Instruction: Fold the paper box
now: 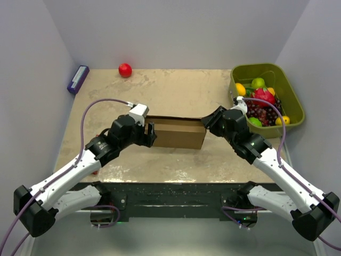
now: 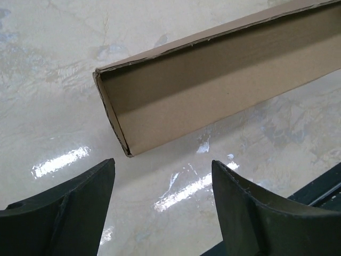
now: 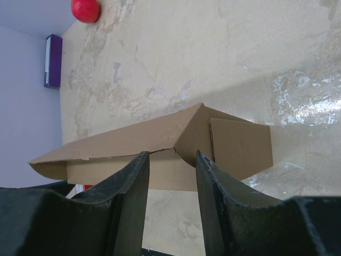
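The paper box [image 1: 176,133] is a long, low, brown cardboard shape lying across the middle of the table. My left gripper [image 1: 151,134] sits just off its left end. In the left wrist view the box [image 2: 213,90] shows an open end, and my left gripper [image 2: 162,176] is open over bare table with nothing between its fingers. My right gripper [image 1: 205,124] is at the box's right end. In the right wrist view its fingertips stand apart at the top edge of the box [image 3: 234,149], where a folded corner flap dips between them; my right gripper [image 3: 171,156] pinches the box there.
A green bin [image 1: 292,96] of fruit stands at the right back. A red ball [image 1: 124,70] and a purple block [image 1: 78,79] lie at the back left. A small red item [image 1: 95,172] lies by my left arm. Walls close in the table's left, back and right sides.
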Motion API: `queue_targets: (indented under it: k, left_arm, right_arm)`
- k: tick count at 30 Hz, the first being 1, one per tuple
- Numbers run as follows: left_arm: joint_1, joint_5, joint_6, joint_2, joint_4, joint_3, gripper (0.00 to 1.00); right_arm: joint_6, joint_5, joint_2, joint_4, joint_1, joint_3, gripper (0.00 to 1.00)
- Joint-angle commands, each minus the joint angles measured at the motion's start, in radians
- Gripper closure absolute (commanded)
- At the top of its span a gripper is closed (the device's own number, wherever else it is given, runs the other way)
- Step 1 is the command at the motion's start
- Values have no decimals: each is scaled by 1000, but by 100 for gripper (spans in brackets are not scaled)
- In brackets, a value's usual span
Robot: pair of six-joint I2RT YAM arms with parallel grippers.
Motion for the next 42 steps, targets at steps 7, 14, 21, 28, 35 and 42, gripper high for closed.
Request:
queue_targets:
  k: [7,14,21,28,35,42]
  left_arm:
    - [55,67,-81,-37,-77,212,26]
    - [202,153,-44,-5,-1,234,34]
    - [228,168,-53,61,102,213,44]
    - [261,191,-71,112,180,199,50]
    - [278,254,-88,135,202,141,63]
    - [278,275,-107,110,211,41,69]
  right_arm:
    - [-8,24,-4,-44,11,-34,58]
    - [-17,38,-28,-56,14,-42,58]
    - [-17,29,-30,-51,14,-53,58]
    - [-19,33,-37,-58,14,-56,58]
    - [-19,39,-36,-59,15,-57,58]
    - [-19,42,-31,-56,17,-62,58]
